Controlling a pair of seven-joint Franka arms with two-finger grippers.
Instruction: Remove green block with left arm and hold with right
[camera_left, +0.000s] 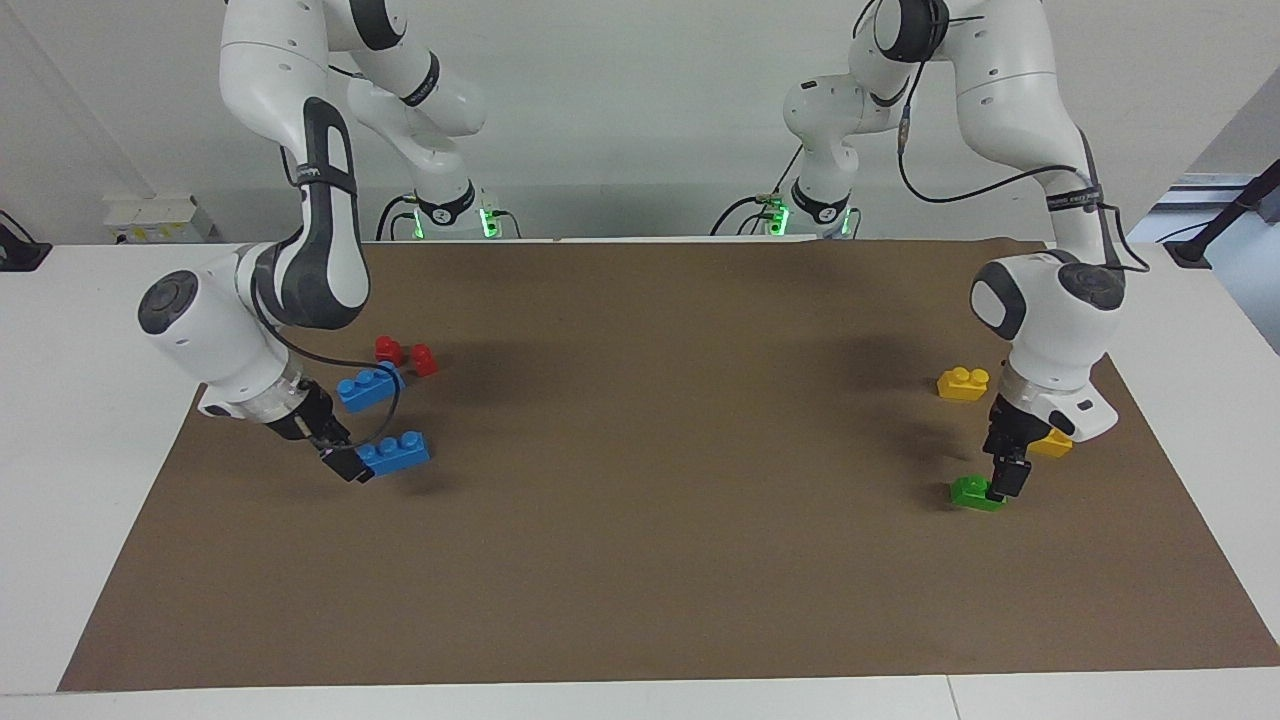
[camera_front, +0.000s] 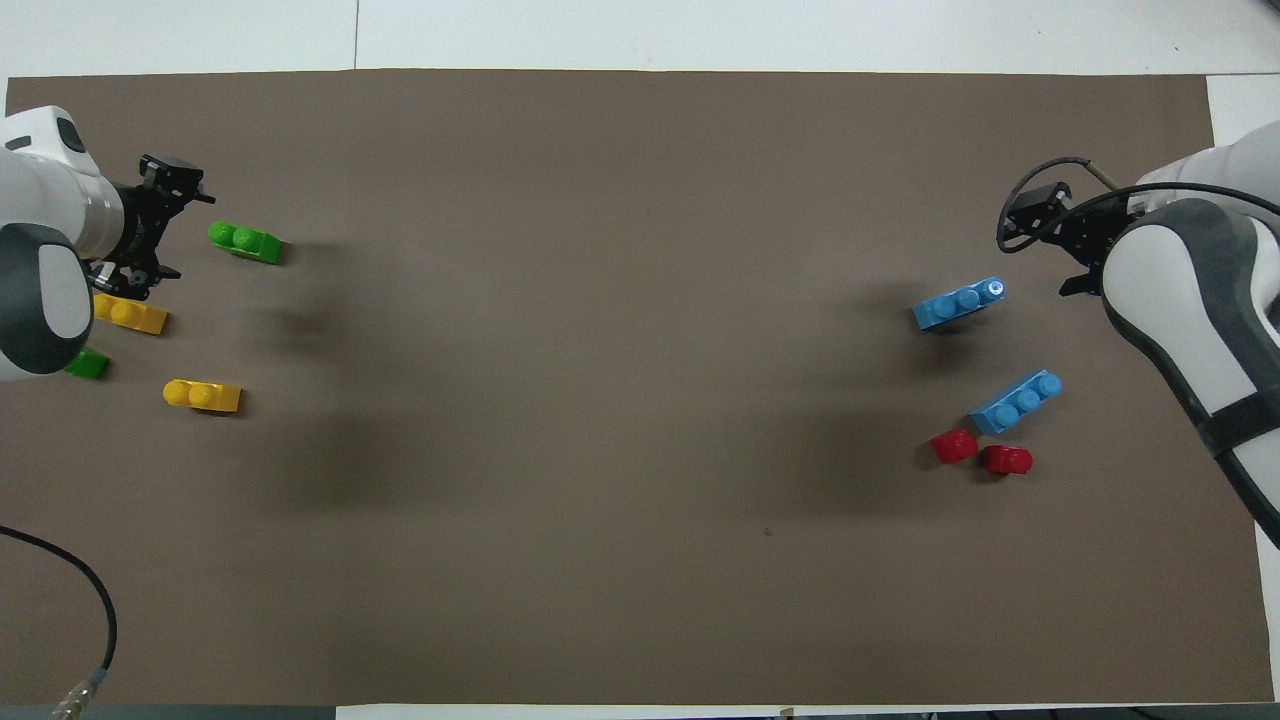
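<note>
The green block (camera_left: 973, 493) lies flat on the brown mat at the left arm's end; it shows in the overhead view (camera_front: 245, 241) too. My left gripper (camera_left: 1007, 478) is open and hangs just above and beside it, apart from it in the overhead view (camera_front: 172, 225). A second green brick (camera_front: 88, 364) lies nearer the robots, half hidden under the left arm. My right gripper (camera_left: 348, 463) is open beside a blue three-stud brick (camera_left: 395, 452), which lies free on the mat (camera_front: 957, 303); in the overhead view the right gripper (camera_front: 1045, 240) is apart from that brick.
Two yellow bricks (camera_front: 130, 314) (camera_front: 203, 396) lie near the left arm. A second blue brick (camera_front: 1016, 401) and two red pieces (camera_front: 954, 446) (camera_front: 1008, 460) lie near the right arm. The brown mat (camera_front: 640, 400) covers the table.
</note>
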